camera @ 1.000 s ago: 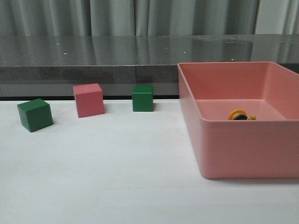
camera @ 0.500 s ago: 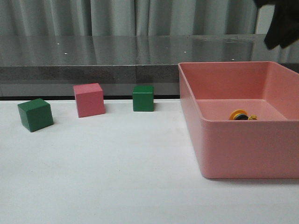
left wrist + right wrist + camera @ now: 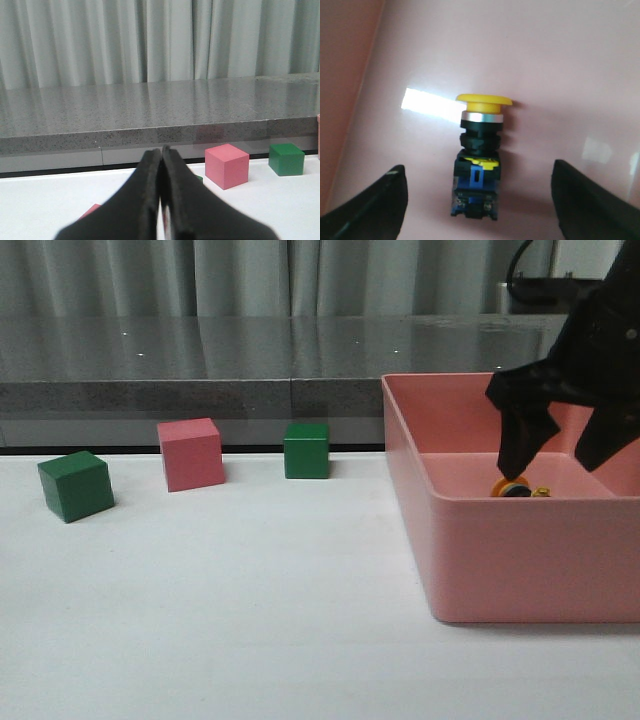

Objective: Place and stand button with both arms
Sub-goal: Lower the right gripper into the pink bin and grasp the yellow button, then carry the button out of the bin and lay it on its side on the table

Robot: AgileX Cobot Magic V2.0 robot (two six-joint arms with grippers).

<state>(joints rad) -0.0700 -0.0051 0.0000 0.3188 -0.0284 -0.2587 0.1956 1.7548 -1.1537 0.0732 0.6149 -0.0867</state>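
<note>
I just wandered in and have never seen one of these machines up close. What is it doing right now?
The right gripper hangs open inside the pink bin, its fingers to either side of the button, a small yellow-capped switch lying on its side on the bin floor. It has not gripped it yet. The left gripper is shut and holds nothing. A pink cube and two green cubes sit on the white table.
</note>
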